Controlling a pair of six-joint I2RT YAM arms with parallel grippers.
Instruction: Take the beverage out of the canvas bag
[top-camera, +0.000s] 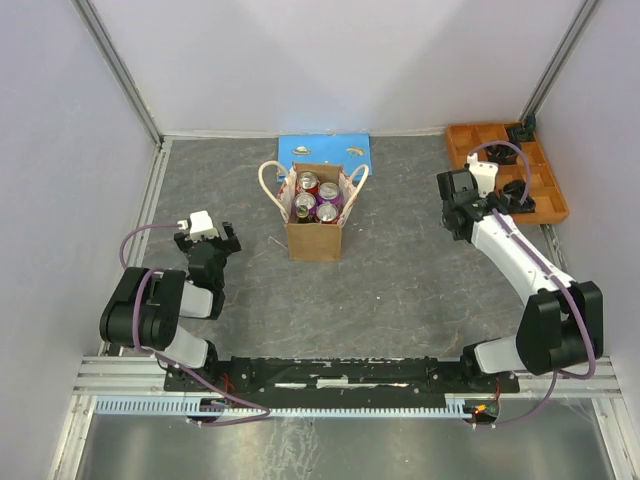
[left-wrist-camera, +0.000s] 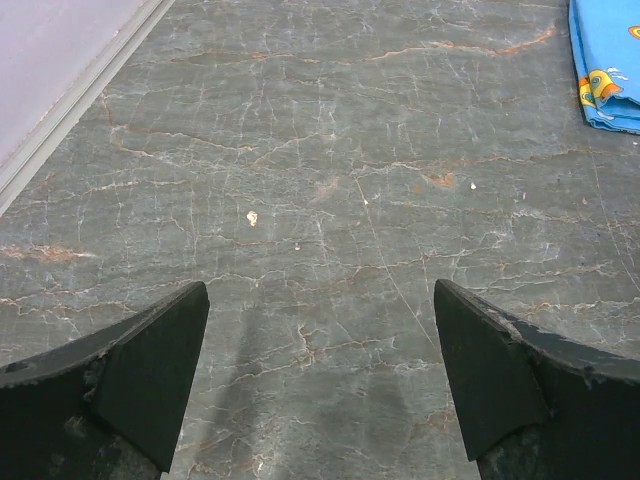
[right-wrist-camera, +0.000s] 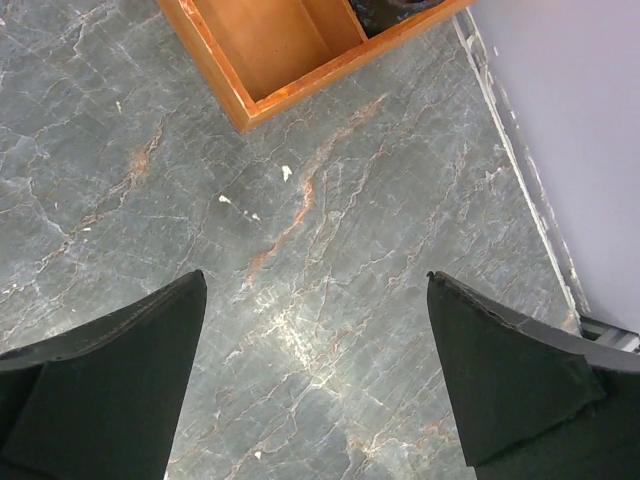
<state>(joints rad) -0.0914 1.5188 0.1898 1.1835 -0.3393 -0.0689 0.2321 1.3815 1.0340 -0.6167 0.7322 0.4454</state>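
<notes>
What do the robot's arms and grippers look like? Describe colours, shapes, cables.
The left arm and right arm have chunky black joints, white links and looping purple cables. The left gripper and right gripper each have two matte black wedge-shaped fingers.

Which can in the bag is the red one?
The far-left can in the canvas bag, at its back corner; the other three look purplish.

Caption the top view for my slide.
Bag holding four cans stands between left arm and right arm, jaws open.
</notes>
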